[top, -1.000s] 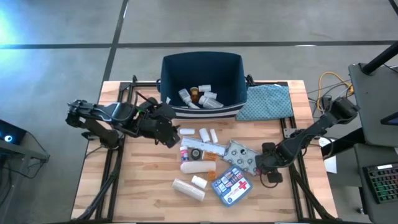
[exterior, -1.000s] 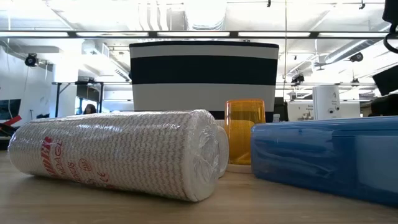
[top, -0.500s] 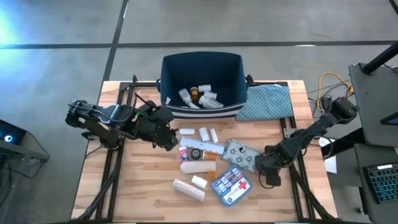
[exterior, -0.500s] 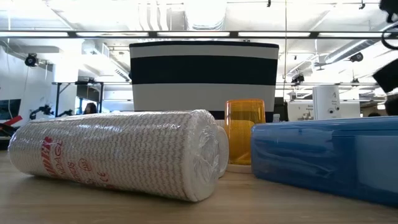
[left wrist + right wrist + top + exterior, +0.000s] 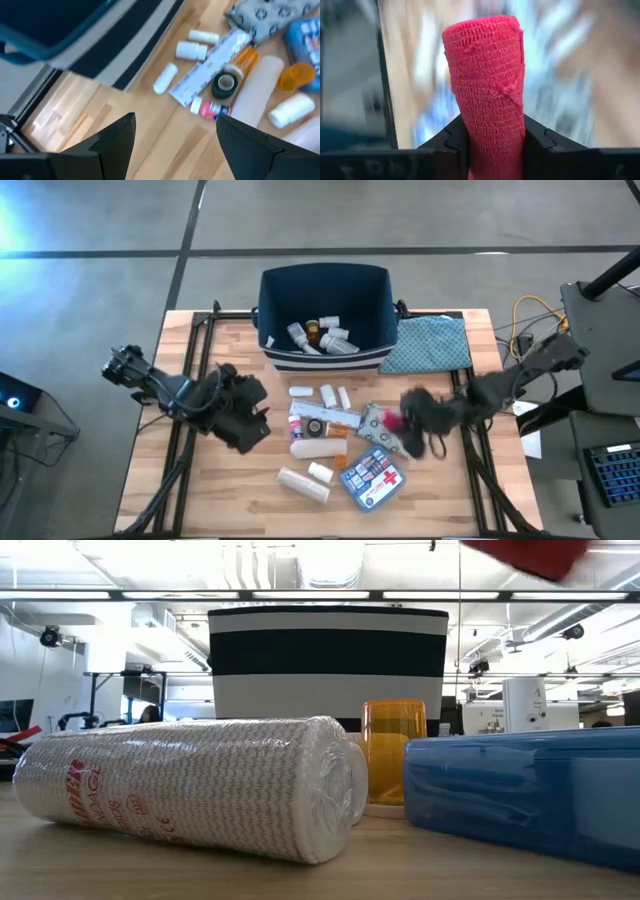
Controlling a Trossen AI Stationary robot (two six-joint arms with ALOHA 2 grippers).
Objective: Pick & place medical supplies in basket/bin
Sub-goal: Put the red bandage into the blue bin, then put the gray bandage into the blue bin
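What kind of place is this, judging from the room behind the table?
Probably a robotics lab or workshop in an open industrial hall: exposed ceiling beams and ducts show in the low view, the floor is bare concrete, and cables run beside the wooden table.

Navy striped fabric bin [image 5: 323, 290] at the table's far edge holding white bottles, loose bottles, bandage rolls [image 5: 190, 783], orange vial [image 5: 393, 751] and blue first-aid pouch [image 5: 373, 475] before it, red bandage roll [image 5: 487, 85] clamped upright.
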